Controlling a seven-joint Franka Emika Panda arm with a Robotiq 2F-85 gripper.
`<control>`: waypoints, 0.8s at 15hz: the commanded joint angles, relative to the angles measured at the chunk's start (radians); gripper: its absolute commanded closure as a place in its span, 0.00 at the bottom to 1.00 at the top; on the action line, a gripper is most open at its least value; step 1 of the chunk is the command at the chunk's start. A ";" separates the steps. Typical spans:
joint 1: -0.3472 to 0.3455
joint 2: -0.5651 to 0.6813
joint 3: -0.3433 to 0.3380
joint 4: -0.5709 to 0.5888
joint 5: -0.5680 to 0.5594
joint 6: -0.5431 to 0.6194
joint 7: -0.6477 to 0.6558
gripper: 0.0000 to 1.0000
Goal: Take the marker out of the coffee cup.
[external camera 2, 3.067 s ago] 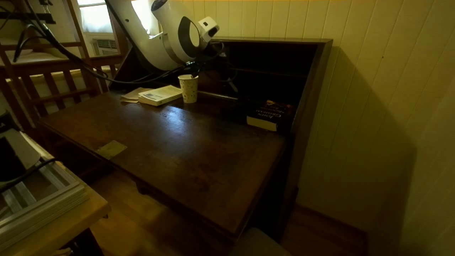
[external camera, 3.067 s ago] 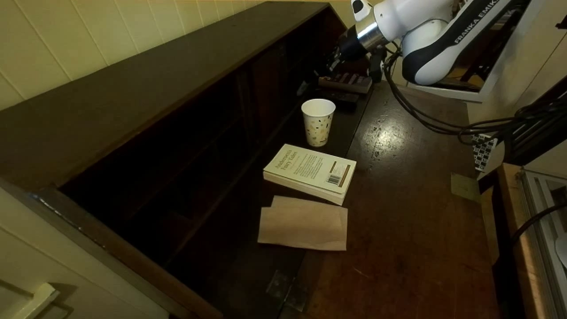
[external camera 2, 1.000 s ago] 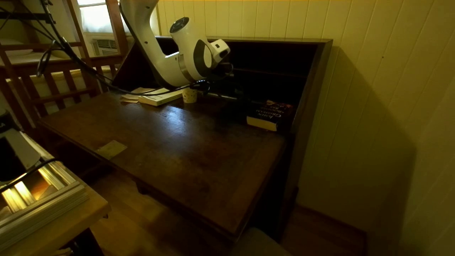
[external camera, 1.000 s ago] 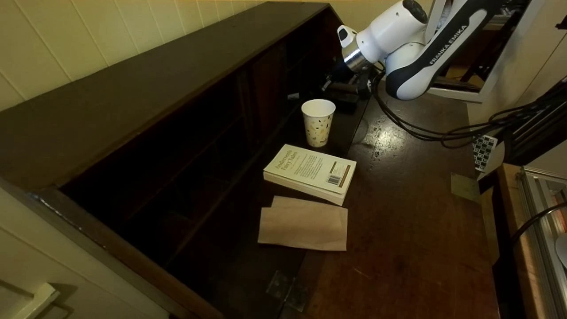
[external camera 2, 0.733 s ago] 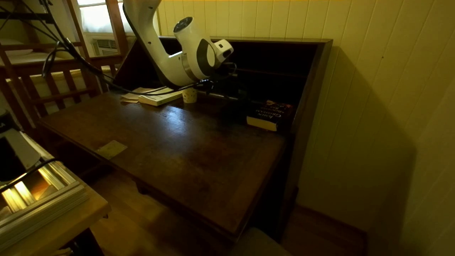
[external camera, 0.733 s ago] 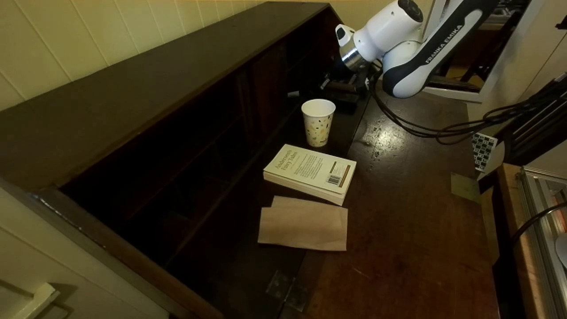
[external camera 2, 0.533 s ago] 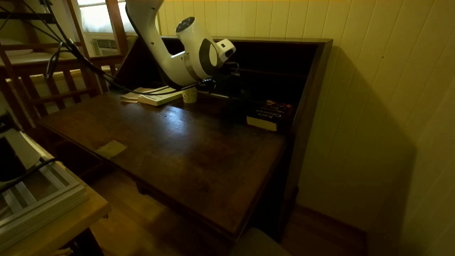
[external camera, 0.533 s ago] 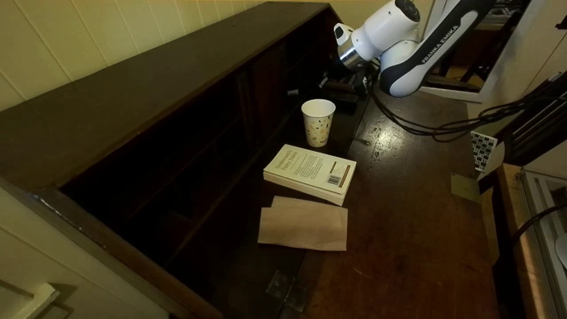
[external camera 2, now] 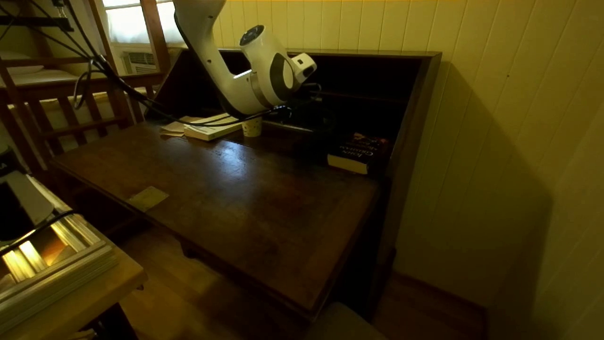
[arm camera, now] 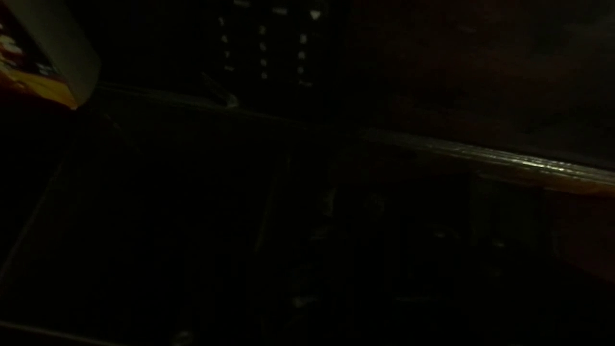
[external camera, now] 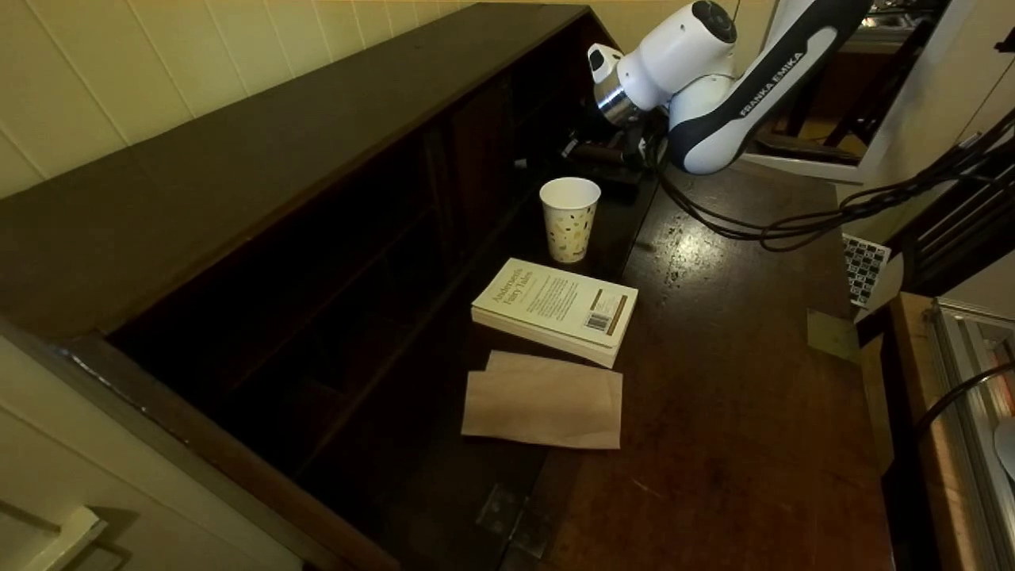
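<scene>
The coffee cup (external camera: 569,226), white with small dark and tan specks, stands upright on the desk. In an exterior view its lower part (external camera 2: 252,127) shows below my arm, which covers its rim. The marker's white end shows at my fingertips; nothing shows above the cup's rim, and the inside bottom is hidden. My gripper (external camera: 544,156) is beyond the cup, near the dark shelves and apart from the cup. Its fingers are closed on the marker. The wrist view is very dark; a book's corner (arm camera: 509,206) shows at the top left, and the cup is out of that view.
A white book (external camera: 555,309) and a brown folded paper (external camera: 543,400) lie near the cup. A dark thick book (external camera 2: 354,153) lies by the cabinet's side. A black keypad device (arm camera: 262,48) lies near it. Dark shelves (external camera: 476,151) rise behind. Cables hang from the arm.
My arm has come lower and shifted left in an exterior view, right in another, where it now covers the cup's rim. A dark bit showed at that rim about three seconds ago. The cup stays put.
</scene>
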 commanded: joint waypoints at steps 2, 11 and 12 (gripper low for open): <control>0.013 0.051 0.023 0.068 0.011 -0.034 0.002 0.94; 0.036 0.085 0.037 0.119 0.022 -0.074 0.004 0.94; 0.040 0.088 0.036 0.125 0.023 -0.076 0.004 0.94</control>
